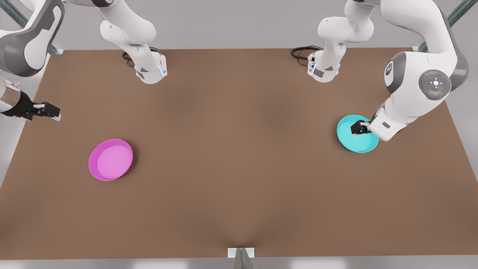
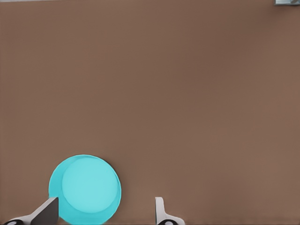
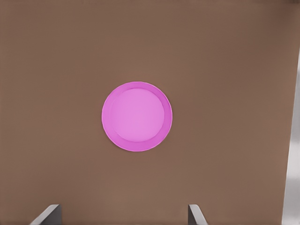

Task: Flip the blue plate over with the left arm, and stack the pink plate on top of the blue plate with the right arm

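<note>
The blue plate (image 1: 358, 144) is a round, shallow turquoise dish lying flat, hollow side up, at about 3 o'clock on the desk (image 1: 239, 157). The pink plate (image 1: 110, 160), magenta with a paler inner face, lies flat and hollow side up at about 9 o'clock, well apart from it.

Blue plate (image 1: 357, 140), pink plate (image 1: 111, 160): smooth matt plastic. Table (image 1: 239, 149): matt brown.

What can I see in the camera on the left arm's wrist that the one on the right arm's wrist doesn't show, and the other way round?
The left wrist view shows the blue plate close by its end effector's spread fingers, one finger beside the plate's rim. The right wrist view shows the pink plate, lying well apart from its own spread fingers. Both share the brown table and an open end effector.
</note>
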Tool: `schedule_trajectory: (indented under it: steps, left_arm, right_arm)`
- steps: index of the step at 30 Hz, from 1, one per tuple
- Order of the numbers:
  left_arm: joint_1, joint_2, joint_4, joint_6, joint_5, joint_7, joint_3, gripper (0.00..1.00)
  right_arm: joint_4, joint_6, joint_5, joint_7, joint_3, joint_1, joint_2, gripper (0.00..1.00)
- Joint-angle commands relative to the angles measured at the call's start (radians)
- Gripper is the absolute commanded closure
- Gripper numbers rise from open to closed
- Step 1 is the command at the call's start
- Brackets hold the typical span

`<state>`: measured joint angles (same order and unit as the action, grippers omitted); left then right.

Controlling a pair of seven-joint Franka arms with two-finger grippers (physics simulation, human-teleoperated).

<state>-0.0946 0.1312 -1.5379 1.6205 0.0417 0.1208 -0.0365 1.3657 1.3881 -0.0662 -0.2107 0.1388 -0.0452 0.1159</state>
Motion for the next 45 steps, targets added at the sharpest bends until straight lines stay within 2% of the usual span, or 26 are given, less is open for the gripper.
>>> schedule_trajectory:
  steps: [1,3,4,6,8,9,11,13,15,21,32,34,44,45]
  left_arm:
    - [-0.004,-0.001,0.001,-0.028,0.001,-0.030,0.000,0.00]
    - [0.001,0.016,-0.019,-0.018,-0.005,-0.020,0.003,0.00]
    - [0.010,0.038,-0.085,-0.010,0.004,-0.024,0.020,0.00]
    - [0.085,0.042,-0.169,0.045,-0.011,-0.309,0.118,0.00]
    - [0.114,0.045,-0.339,0.192,-0.071,-0.562,0.233,0.00]
    - [0.122,0.056,-0.438,0.336,-0.157,-0.771,0.299,0.00]
    - [0.122,0.099,-0.510,0.470,-0.250,-1.000,0.357,0.00]
    - [0.173,0.169,-0.512,0.524,-0.336,-1.184,0.359,0.00]
    - [0.180,0.176,-0.594,0.625,-0.364,-1.316,0.359,0.00]
    - [0.256,0.217,-0.596,0.598,-0.355,-1.629,0.359,0.00]
    - [0.254,0.298,-0.625,0.648,-0.396,-1.501,0.359,0.00]
    - [0.253,0.301,-0.625,0.647,-0.396,-1.459,0.357,0.34]
    - [0.251,0.318,-0.620,0.670,-0.395,-1.428,0.346,0.33]
    - [0.251,0.318,-0.622,0.670,-0.395,-1.428,0.346,0.38]
  right_arm:
    - [0.000,0.003,0.002,-0.035,0.001,0.001,-0.001,0.00]
    - [0.000,0.003,0.002,-0.035,0.001,-0.001,-0.001,0.00]
    - [0.000,0.003,0.002,-0.035,0.001,-0.001,-0.001,0.00]
    - [0.001,0.003,0.002,-0.035,0.001,-0.001,-0.001,0.00]
    - [0.001,0.003,0.002,-0.036,0.001,-0.001,0.001,0.00]
    - [0.001,0.005,0.002,-0.038,0.001,-0.002,0.001,0.00]
    - [0.001,0.003,0.003,-0.038,0.001,-0.005,0.001,0.00]
    - [0.001,0.005,0.003,-0.038,0.001,-0.005,0.001,0.00]
    - [0.001,0.005,0.006,-0.041,0.001,-0.007,0.002,0.00]
    - [0.001,0.005,0.009,-0.044,0.001,-0.007,0.007,0.00]
    - [0.001,0.003,0.014,-0.046,0.001,-0.009,0.008,0.00]
    - [0.001,0.003,0.014,-0.046,0.001,-0.009,0.008,0.00]
    - [0.001,0.003,0.016,-0.047,0.002,-0.009,0.013,0.00]
    - [0.001,0.003,0.016,-0.047,0.002,-0.009,0.013,0.00]
